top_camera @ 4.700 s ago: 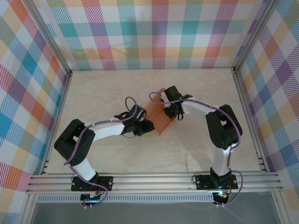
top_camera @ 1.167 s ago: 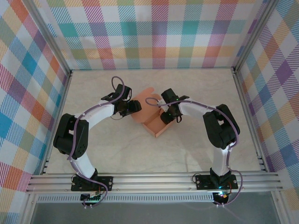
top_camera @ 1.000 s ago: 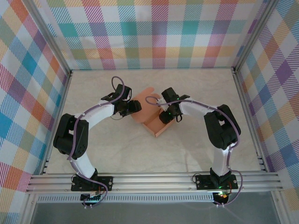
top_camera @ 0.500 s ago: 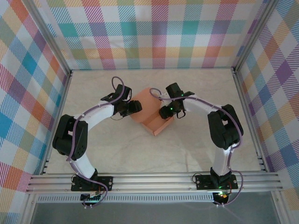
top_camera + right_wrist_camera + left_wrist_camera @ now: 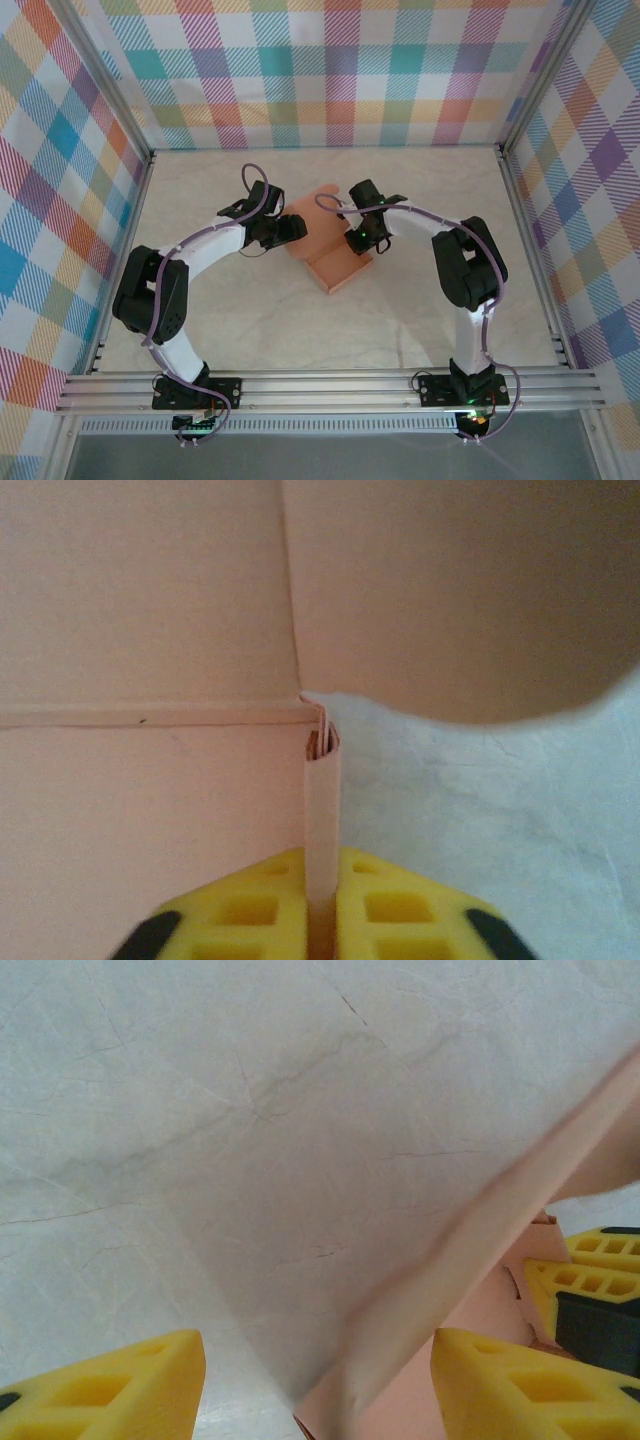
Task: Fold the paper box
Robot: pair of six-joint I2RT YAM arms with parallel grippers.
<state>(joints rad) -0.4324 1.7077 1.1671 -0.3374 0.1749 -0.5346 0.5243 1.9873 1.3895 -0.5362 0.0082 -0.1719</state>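
Marbled table (image 5: 250,330) bears the half-folded salmon paper box (image 5: 338,268), right gripper (image 5: 322,905) clamped on its wall, left gripper (image 5: 316,1380) spread wide.

White tubes and black joints on the left arm (image 5: 200,252) and right arm (image 5: 468,262), purple cables (image 5: 247,176) looped alongside, black bases (image 5: 196,391) low in frame, yellow finger pads (image 5: 110,1380) with square cut-outs.

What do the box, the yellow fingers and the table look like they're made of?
Box: thin matte salmon card, probably paperboard; its folded edge shows layers.
Fingers: yellow, matte, moulded pockets, likely plastic or foam.
Table: pale, marble-veined, perhaps laminate.
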